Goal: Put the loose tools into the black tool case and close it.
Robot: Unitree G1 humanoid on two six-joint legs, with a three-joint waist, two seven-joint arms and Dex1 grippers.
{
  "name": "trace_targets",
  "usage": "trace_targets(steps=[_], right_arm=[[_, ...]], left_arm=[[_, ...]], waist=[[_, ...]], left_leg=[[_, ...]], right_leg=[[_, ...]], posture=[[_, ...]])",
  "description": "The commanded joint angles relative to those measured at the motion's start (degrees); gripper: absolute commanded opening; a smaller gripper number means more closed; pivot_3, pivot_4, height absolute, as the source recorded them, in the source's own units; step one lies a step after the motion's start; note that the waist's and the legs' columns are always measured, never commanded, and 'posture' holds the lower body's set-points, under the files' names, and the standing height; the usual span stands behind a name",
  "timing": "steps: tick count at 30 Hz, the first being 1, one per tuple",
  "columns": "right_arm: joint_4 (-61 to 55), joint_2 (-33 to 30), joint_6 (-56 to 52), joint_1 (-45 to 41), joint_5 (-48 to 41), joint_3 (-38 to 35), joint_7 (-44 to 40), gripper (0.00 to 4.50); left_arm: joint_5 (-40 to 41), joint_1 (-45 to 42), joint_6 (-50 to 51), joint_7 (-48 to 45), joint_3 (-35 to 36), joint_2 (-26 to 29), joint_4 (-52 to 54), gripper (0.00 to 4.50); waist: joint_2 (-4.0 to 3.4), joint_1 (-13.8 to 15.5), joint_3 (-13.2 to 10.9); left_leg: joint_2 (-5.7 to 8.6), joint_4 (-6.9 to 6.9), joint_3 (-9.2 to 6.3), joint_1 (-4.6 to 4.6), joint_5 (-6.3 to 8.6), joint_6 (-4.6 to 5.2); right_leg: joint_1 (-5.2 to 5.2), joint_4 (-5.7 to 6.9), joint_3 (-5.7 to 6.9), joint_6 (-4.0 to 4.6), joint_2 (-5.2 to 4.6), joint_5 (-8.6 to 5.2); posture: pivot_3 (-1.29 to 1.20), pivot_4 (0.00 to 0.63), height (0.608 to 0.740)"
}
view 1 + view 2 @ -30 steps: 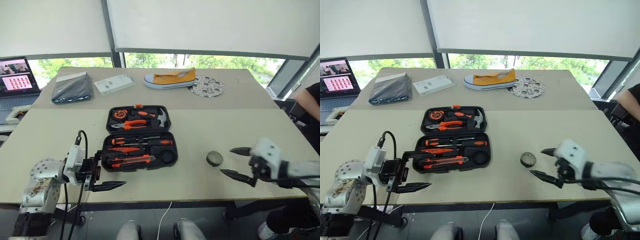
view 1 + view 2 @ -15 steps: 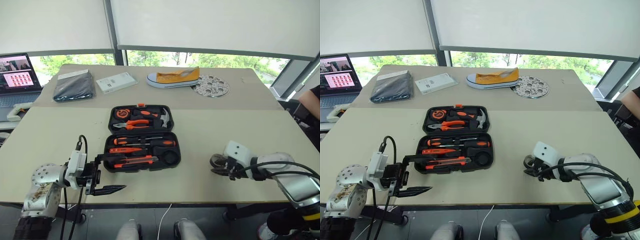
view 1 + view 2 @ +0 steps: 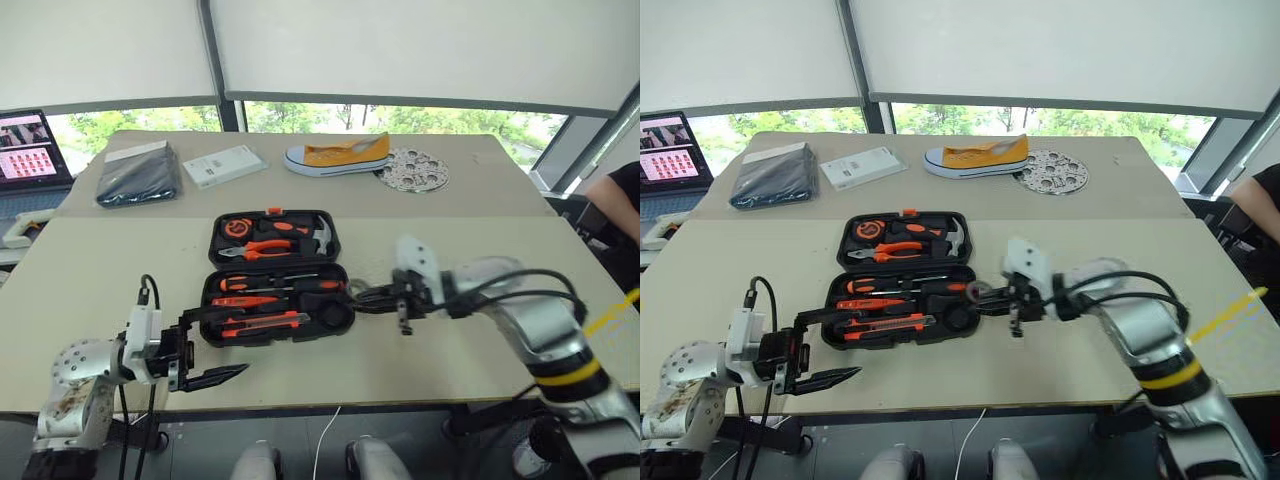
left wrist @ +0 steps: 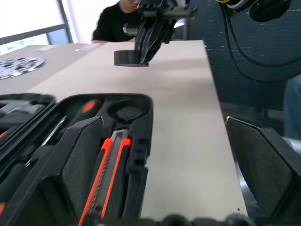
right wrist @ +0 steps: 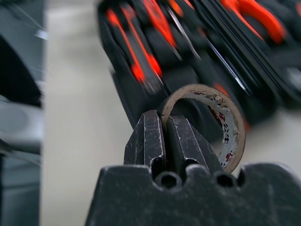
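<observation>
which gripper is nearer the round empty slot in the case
Right. The right gripper, shut on the tape roll, hangs beside the round slot at the case's right end. The open left gripper sits at the case's near-left corner, farther away.

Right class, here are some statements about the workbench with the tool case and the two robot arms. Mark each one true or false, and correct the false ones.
1. The black tool case lies open on the table. True.
2. The right gripper is shut on the tape roll. True.
3. The tape roll already sits in its round slot in the case. False: it is held in the air at the case's right edge, and the round slot is empty.
4. The left gripper holds a screwdriver. False: its fingers are open and empty, near the front left corner of the case.
5. A yellow shoe lies on the far table. True.
</observation>
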State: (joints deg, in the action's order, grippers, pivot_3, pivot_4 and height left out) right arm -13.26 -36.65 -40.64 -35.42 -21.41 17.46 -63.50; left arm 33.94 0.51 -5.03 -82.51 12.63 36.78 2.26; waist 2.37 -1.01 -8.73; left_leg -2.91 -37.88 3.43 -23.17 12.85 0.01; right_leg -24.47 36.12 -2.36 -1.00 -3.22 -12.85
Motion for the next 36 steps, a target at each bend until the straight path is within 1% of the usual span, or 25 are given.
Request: trace_targets(steps=[1,3,8,12,14,15,16,18,20,21,22,25,26,29,30,33,36], right_arm=[[1.16,0.48,-3.3,-2.25,1.84,4.02,0.08,0.09],[2.15,0.53,-3.49,-2.48,2.92,5.67,0.33,0.09],[4.09,1.59,-5.24,-2.71,3.48,5.73,2.06,0.09],[6.01,2.06,-2.44,-3.25,4.64,6.07,2.14,0.09],[6.25,1.59,-3.66,-4.29,4.89,7.22,0.73,0.81],[6.36,1.51,-3.7,-4.41,5.24,7.32,0.79,0.99],[6.52,1.18,-3.39,-4.52,5.72,7.69,0.43,1.38],[7.25,1.43,-1.18,-4.39,6.92,7.44,1.11,2.0],[7.45,1.57,-0.75,-4.48,7.01,7.18,0.76,2.76],[7.4,1.6,-0.74,-4.61,6.91,7.0,0.41,2.98],[7.29,1.57,-0.52,-4.71,6.71,6.84,-0.14,3.44],[6.19,1.57,-0.53,-4.7,4.27,4.77,-2.03,4.39],[5.45,1.45,-0.25,-4.43,2.44,3.33,-3.42,4.47],[4.36,2.07,2.22,-2.48,-4.58,-4.26,-6.47,4.47],[4.57,1.27,1.97,-1.93,-5.82,-5.92,-7.23,4.47],[6.65,-1.3,2.03,-0.57,-6.2,-8.57,-8.11,4.47],[11.64,-3.38,6.45,0.69,-3.0,-10.16,-7.38,4.47]], left_arm=[[0.78,1.42,-1.04,1.14,1.66,0.46,2.89,4.5],[0.87,2.38,-0.95,1.91,1.96,0.44,3.87,4.5],[1.27,5.22,-0.49,3.56,3.08,0.5,6.12,4.5],[1.15,6.44,-0.35,4.44,3.72,0.75,6.81,4.5],[1.16,6.82,-0.37,4.81,4.01,0.8,6.93,4.5],[1.16,6.96,-0.39,5.1,4.16,0.82,6.94,4.5],[1.1,7.04,-0.46,5.34,4.28,0.82,6.94,4.5],[1.07,7.04,-0.56,5.81,4.54,0.79,6.91,4.5],[1.08,6.9,-0.5,6.51,4.99,0.74,6.75,4.5],[1.04,6.84,-0.5,6.85,5.25,0.74,6.6,4.5],[1.01,6.82,-0.48,7.23,5.5,0.67,6.48,4.5],[1.24,6.94,-0.23,8.54,6.47,0.35,6.02,4.5],[1.64,6.91,-0.1,9.14,7.18,0.11,5.45,4.5],[2.92,6.53,0.24,11.47,9.94,-0.58,3.23,4.5],[3.08,6.36,0.22,12.07,10.69,-0.64,2.46,4.5],[4.17,5.91,1.85,14.3,12.59,-0.53,0.36,4.5],[3.43,5.08,4.68,17.43,14.06,0.64,-3.56,4.5]], waist=[[0.0,0.5,0.0],[0.0,0.72,0.0],[0.0,0.41,0.0],[0.0,0.35,0.0],[0.0,0.4,0.0],[0.0,0.4,0.0],[0.0,0.32,0.0],[0.0,0.26,0.0],[0.0,0.25,0.0],[0.0,0.24,0.0],[0.0,0.24,0.0],[0.0,0.23,0.0],[0.0,0.23,0.0],[0.0,0.26,0.0],[0.0,0.26,0.0],[0.01,0.38,0.0],[0.02,0.33,0.0]], left_leg=[[0.04,0.0,0.0,-0.03,0.0,0.0],[0.06,0.0,0.01,-0.07,0.0,0.0],[0.09,0.0,0.04,-0.11,0.0,0.0],[0.07,0.0,0.04,-0.03,0.0,0.0],[0.08,0.0,0.04,-0.04,0.0,0.0],[0.08,0.0,0.04,-0.04,0.0,0.0],[0.07,0.0,0.04,-0.04,0.0,0.0],[0.07,0.0,0.04,-0.05,0.0,0.0],[0.07,0.0,0.04,-0.05,0.0,0.0],[0.07,0.0,0.05,-0.05,0.0,0.0],[0.07,0.0,0.05,-0.05,0.0,0.0],[0.06,0.0,0.05,-0.05,0.0,0.0],[0.06,0.0,0.05,-0.05,0.0,0.0],[0.06,0.0,0.04,-0.06,0.0,0.0],[0.05,0.0,0.03,-0.06,0.0,0.0],[0.07,0.0,0.03,-0.04,0.0,0.0],[0.08,0.0,0.04,-0.03,0.0,0.0]], right_leg=[[-0.01,-0.01,0.02,-0.01,-0.06,0.0],[-0.02,-0.04,0.06,-0.03,-0.18,0.0],[-0.04,-0.08,0.05,-0.07,-0.17,0.02],[-0.03,-0.01,0.06,-0.02,-0.1,0.0],[-0.03,-0.02,0.06,-0.02,-0.11,0.0],[-0.03,-0.02,0.06,-0.02,-0.11,0.0],[-0.03,-0.02,0.06,-0.02,-0.11,0.0],[-0.04,-0.03,0.05,-0.02,-0.11,0.0],[-0.04,-0.03,0.06,-0.02,-0.1,0.0],[-0.04,-0.03,0.06,-0.02,-0.09,0.0],[-0.04,-0.02,0.06,-0.02,-0.09,0.0],[-0.04,-0.02,0.06,-0.02,-0.09,0.0],[-0.04,-0.02,0.06,-0.02,-0.09,0.0],[-0.05,-0.03,0.06,-0.02,-0.09,0.0],[-0.04,-0.03,0.06,-0.02,-0.09,0.0],[0.01,-0.05,0.07,-0.04,-0.12,0.0],[0.02,-0.06,0.07,-0.05,-0.13,0.01]], posture=[[0.0,0.15,0.74],[0.0,0.15,0.74],[0.0,0.15,0.74],[0.0,0.15,0.74],[0.0,0.15,0.74],[0.0,0.15,0.74],[0.0,0.15,0.74],[0.0,0.15,0.74],[0.0,0.15,0.74],[0.0,0.15,0.74],[0.0,0.15,0.74],[0.0,0.15,0.74],[0.0,0.15,0.74],[0.0,0.15,0.74],[0.0,0.15,0.74],[0.0,0.15,0.74],[0.0,0.15,0.74]])
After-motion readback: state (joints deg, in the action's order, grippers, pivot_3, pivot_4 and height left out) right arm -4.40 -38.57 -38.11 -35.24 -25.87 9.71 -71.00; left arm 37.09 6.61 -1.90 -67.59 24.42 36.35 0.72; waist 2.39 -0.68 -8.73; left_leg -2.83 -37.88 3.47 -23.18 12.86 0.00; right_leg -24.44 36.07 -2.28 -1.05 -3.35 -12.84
